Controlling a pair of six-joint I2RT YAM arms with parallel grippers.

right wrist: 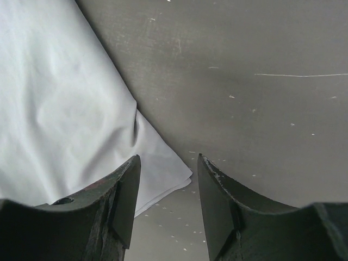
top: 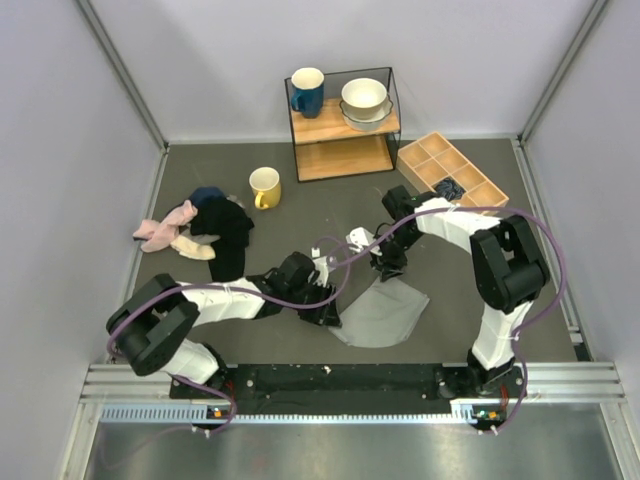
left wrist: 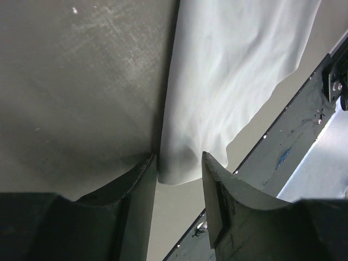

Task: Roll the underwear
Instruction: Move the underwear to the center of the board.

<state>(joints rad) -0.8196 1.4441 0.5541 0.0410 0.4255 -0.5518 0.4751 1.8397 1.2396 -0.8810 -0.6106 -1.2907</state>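
Note:
The underwear (top: 385,312) is a light grey cloth lying flat on the dark table near the front edge. My left gripper (top: 326,310) sits at its left corner, and my right gripper (top: 388,268) at its far corner. In the left wrist view the jaws of the left gripper (left wrist: 178,168) stand apart, with a rounded corner of the underwear (left wrist: 234,81) lying just between the fingertips (left wrist: 142,173). In the right wrist view the right gripper (right wrist: 167,164) is also open, and a pointed, doubled corner of the underwear (right wrist: 65,109) lies on the table between its tips.
A heap of black cloth (top: 228,235) and pink cloth (top: 165,232) lies at the left. A yellow mug (top: 265,187) stands behind it. At the back are a shelf (top: 345,125) with a blue mug (top: 307,92) and bowls (top: 365,100), and a divided wooden tray (top: 452,172) holding a dark bundle (top: 449,188).

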